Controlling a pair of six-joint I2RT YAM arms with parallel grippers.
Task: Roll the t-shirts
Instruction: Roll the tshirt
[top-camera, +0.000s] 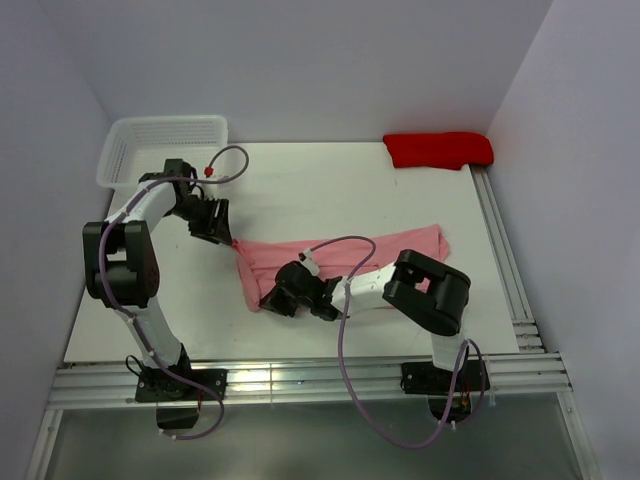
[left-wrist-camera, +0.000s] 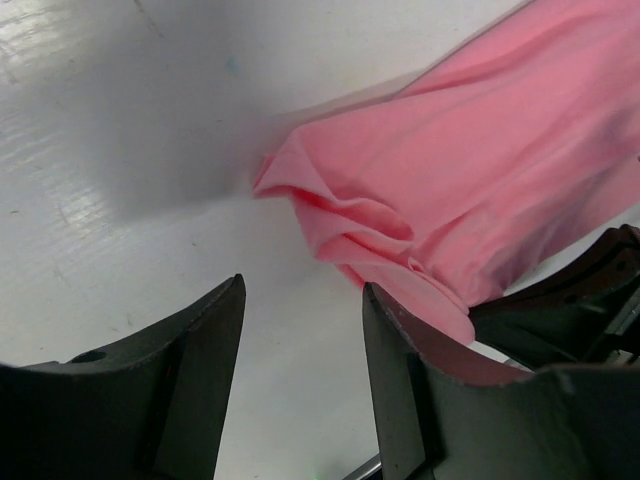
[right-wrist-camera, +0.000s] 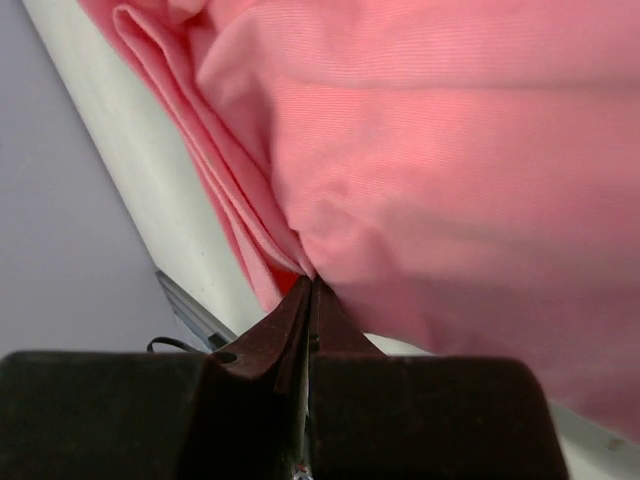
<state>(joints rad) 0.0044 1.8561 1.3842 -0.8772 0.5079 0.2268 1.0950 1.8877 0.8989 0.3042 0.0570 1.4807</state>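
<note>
The pink t-shirt (top-camera: 400, 245) lies as a long folded band across the middle of the table, its left end bent toward the near edge. My right gripper (top-camera: 270, 299) sits at that left end. In the right wrist view its jaws (right-wrist-camera: 311, 281) are shut, with folds of the t-shirt (right-wrist-camera: 450, 170) bunching into the tips. My left gripper (top-camera: 224, 236) hovers at the band's far left corner. It stands open (left-wrist-camera: 304, 286) over bare table, and the t-shirt's crumpled corner (left-wrist-camera: 350, 220) lies just beyond its right finger (left-wrist-camera: 400, 360).
A white mesh basket (top-camera: 160, 145) stands at the back left corner. A red cloth bundle (top-camera: 438, 150) lies at the back right. Aluminium rails (top-camera: 300, 380) run along the near edge and the right side. White walls close in the table.
</note>
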